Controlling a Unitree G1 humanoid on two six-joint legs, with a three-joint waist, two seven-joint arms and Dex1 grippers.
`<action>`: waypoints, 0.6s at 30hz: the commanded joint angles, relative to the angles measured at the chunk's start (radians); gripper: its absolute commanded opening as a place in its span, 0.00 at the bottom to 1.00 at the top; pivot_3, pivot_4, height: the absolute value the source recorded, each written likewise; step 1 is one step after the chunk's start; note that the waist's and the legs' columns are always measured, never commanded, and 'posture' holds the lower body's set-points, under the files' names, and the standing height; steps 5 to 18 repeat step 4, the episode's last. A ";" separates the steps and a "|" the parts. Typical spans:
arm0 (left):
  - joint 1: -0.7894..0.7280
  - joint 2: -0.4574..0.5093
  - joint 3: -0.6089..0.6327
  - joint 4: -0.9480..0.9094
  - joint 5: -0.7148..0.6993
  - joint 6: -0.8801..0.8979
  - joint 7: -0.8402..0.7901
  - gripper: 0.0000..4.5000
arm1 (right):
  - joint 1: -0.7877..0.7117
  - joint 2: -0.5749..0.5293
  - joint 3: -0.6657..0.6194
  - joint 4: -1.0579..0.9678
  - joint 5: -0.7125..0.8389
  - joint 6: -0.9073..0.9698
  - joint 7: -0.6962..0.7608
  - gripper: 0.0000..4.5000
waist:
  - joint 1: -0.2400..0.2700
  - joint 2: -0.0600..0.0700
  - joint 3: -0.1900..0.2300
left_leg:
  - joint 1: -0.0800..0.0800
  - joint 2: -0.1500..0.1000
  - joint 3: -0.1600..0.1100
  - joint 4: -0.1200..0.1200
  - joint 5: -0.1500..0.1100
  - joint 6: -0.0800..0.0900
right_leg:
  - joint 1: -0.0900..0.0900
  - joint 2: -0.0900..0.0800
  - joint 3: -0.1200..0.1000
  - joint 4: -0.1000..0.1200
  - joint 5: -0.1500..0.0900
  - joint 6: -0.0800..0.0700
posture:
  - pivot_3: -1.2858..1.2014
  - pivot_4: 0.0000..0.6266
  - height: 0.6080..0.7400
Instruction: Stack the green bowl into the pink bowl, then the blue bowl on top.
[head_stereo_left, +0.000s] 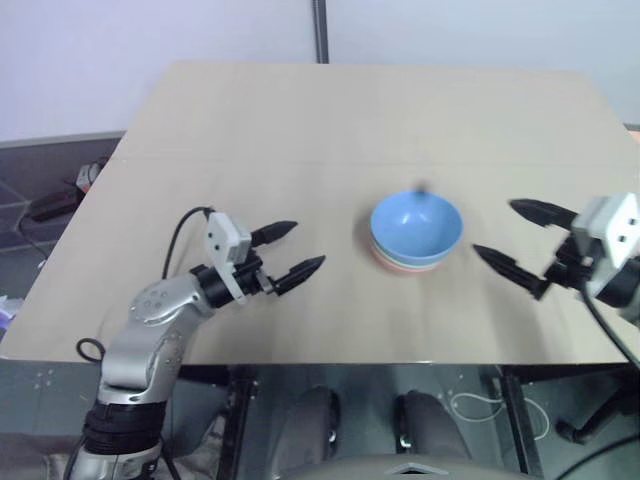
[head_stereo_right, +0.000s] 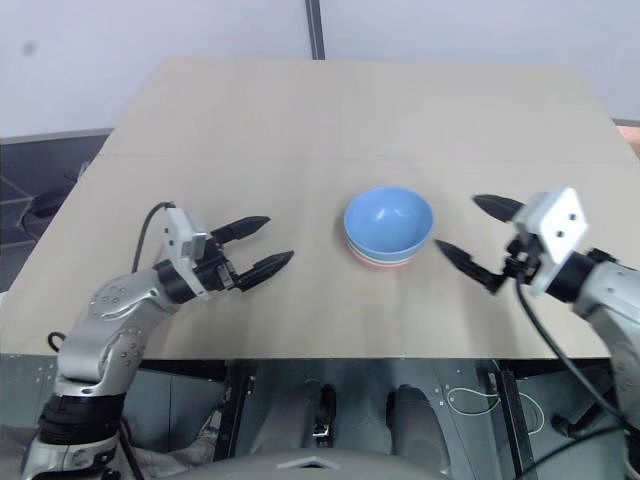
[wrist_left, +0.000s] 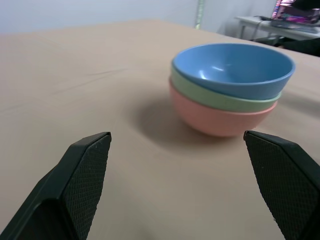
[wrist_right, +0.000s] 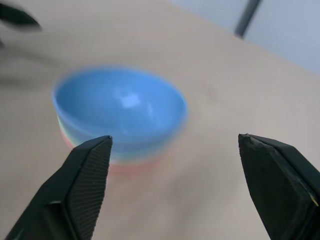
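Sideways, the left wrist view shows green bowl (wrist_left: 220, 97) nested in pink bowl (wrist_left: 220, 120).

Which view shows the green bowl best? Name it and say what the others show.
The left wrist view: it looks side-on at the stack, so the green bowl shows as a clear band between the blue bowl and the pink bowl. The eye views look down, leaving a thin edge. The right wrist view shows a blurred sliver.

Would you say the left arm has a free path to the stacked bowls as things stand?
Probably yes: the left gripper is open and faces the blue bowl, with bare table between them.
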 joint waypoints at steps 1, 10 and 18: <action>0.024 0.033 0.055 -0.063 -0.046 0.023 -0.009 1.00 | 0.091 -0.007 -0.118 0.067 -0.014 -0.110 0.095 0.99 | 0.001 0.000 0.000 | 0.000 0.000 0.000 -0.001 0.000 0.000 | 0.000 0.000 0.000 -0.002 0.000 0.000 | 0.52 0.24 1.00; 0.039 0.066 0.064 -0.070 -0.057 0.055 -0.023 1.00 | 0.126 -0.010 -0.129 0.106 -0.012 -0.133 0.115 0.99 | 0.000 0.000 0.000 | 0.000 0.000 0.001 -0.002 0.000 0.000 | 0.000 0.000 -0.001 -0.002 0.000 0.000 | 0.52 0.24 1.00; 0.039 0.066 0.064 -0.070 -0.057 0.055 -0.023 1.00 | 0.126 -0.010 -0.129 0.106 -0.012 -0.133 0.115 0.99 | 0.000 0.000 0.000 | 0.000 0.000 0.001 -0.002 0.000 0.000 | 0.000 0.000 -0.001 -0.002 0.000 0.000 | 0.52 0.24 1.00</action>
